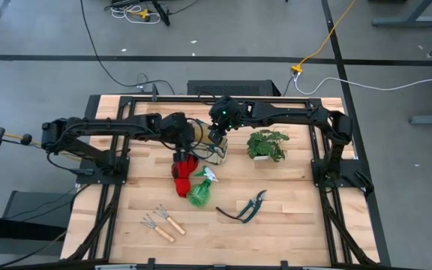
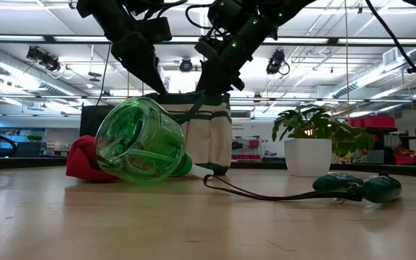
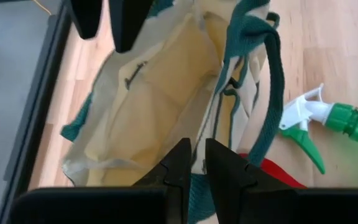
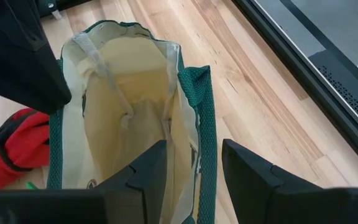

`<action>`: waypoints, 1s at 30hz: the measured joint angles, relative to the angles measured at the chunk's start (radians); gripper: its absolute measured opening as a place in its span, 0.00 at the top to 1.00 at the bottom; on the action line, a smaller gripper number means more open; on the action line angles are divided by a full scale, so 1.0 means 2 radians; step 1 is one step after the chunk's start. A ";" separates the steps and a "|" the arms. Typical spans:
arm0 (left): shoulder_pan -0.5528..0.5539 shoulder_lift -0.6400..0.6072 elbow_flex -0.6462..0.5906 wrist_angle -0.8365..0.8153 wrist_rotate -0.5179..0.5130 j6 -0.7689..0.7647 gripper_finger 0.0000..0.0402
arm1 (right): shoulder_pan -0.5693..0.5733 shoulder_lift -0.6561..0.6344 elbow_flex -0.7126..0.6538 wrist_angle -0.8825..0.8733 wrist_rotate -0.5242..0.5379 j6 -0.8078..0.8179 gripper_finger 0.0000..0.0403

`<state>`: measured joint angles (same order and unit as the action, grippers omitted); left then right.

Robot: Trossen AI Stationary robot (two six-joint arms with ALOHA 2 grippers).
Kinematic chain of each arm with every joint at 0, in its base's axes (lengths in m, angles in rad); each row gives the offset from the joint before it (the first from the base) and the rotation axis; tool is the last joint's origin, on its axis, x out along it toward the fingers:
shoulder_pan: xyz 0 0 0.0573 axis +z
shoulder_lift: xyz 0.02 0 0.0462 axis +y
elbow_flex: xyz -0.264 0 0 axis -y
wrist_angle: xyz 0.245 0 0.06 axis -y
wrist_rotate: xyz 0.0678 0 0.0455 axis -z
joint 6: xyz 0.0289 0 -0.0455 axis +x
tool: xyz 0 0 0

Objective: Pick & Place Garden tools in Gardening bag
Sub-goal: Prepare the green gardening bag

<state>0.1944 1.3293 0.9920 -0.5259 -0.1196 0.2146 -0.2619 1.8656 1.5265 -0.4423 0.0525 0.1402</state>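
Left arm reaching in from the table's left edge, left pincer (image 3: 194,163) over the near rim of the bag (image 1: 211,150), fingers almost pressed together, a thin gap between them; seemingly nipping the bag's green trim, though the contact itself is hard to make out. Two small rakes (image 1: 162,220) lying side by side near the front left of the table (image 1: 291,225), well apart from both arms. Red gloves (image 1: 184,177) in a heap just in front of the bag, touching or nearly touching the green spray bottle (image 1: 200,192), which lies on its side with its white nozzle (image 1: 209,175) pointing back toward the bag. In the low view the bottle (image 2: 139,139) fills the foreground, gloves (image 2: 85,160) behind it, bag (image 2: 208,137) upright behind both. Bag standing at table centre, mouth open upward, cream lining visible and nothing seen inside. Right pincer (image 4: 193,165) above the bag's far rim, fingers spread, one inside the opening and one outside, straddling the green-trimmed edge; not clear whether it touches the fabric. Pruning shears (image 1: 246,208) front of centre, blades slightly apart. Potted plant (image 1: 268,145) right of the bag, under the right arm's span.
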 joint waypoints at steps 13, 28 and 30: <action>0.000 0.000 0.000 -0.006 0.010 -0.001 0.86 | 0.000 0.000 0.000 -0.003 0.000 0.001 0.62; 0.005 0.049 -0.001 -0.006 0.021 -0.008 0.86 | 0.000 0.017 0.000 -0.015 -0.005 0.008 0.62; 0.005 0.055 0.000 0.000 0.021 -0.006 0.86 | 0.000 0.031 0.000 -0.008 -0.011 0.008 0.62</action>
<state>0.2047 1.4389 0.9924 -0.5259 -0.0773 0.2020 -0.2615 1.9271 1.5261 -0.4580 0.0314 0.1564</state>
